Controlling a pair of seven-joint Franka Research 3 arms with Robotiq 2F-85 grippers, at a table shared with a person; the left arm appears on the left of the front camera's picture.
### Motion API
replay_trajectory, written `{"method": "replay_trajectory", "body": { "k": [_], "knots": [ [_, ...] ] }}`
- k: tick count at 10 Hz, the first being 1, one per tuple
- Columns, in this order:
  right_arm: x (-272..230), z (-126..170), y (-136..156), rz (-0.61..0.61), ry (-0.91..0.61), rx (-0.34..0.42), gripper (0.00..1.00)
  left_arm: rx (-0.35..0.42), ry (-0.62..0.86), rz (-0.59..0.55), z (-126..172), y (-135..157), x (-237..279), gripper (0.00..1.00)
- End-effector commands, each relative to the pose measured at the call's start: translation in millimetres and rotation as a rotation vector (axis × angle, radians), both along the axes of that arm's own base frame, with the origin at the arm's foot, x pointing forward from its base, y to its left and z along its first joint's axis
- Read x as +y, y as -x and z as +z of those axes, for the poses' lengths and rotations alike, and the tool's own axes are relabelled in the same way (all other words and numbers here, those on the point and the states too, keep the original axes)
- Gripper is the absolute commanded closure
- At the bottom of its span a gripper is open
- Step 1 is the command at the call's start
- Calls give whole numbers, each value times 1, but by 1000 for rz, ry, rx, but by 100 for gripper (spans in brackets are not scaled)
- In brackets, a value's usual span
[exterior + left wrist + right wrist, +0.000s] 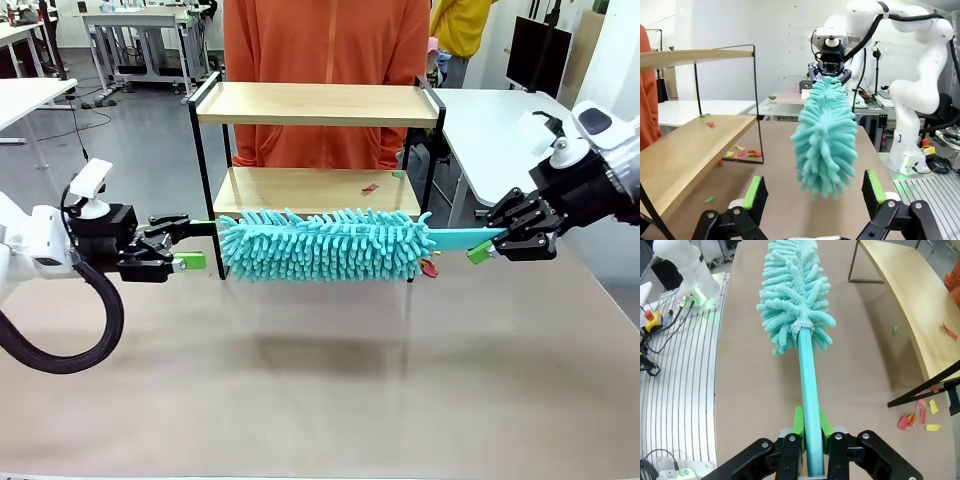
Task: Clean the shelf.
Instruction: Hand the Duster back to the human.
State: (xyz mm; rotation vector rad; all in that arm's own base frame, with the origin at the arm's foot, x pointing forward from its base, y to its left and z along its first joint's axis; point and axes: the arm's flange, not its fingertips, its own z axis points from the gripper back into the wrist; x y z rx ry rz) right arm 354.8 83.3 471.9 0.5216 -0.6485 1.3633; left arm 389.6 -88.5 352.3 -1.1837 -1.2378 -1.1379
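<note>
Two grippers: right gripper point(483, 246) clamps teal duster point(325, 244) before shelf point(318, 104), left gripper point(188, 243) spread wide

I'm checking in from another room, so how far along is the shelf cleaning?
Done: the right gripper is shut on the duster handle. In hand: it hangs level before the shelf, the left gripper open by its tip. Left: paper scraps remain on the lower board.

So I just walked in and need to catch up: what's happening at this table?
The right gripper is shut on the handle of a teal duster, held level in front of the shelf. The left gripper is open at the duster's tip. Paper scraps lie on the lower board and table. A person stands behind.
</note>
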Motion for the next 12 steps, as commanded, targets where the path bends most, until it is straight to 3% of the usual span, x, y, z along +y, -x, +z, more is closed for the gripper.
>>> {"method": "replay_trajectory", "body": {
  "k": [1,6,12],
  "knots": [
    [-1,5,1,-16,-8,2,87,-43,6,15,-3,15,-15,0],
    [-1,5,1,-16,-8,2,87,32,-27,-104,8,1,-73,0],
    [-1,5,1,-16,-8,2,87,52,-50,-165,8,-5,-115,0]
  ]
}}
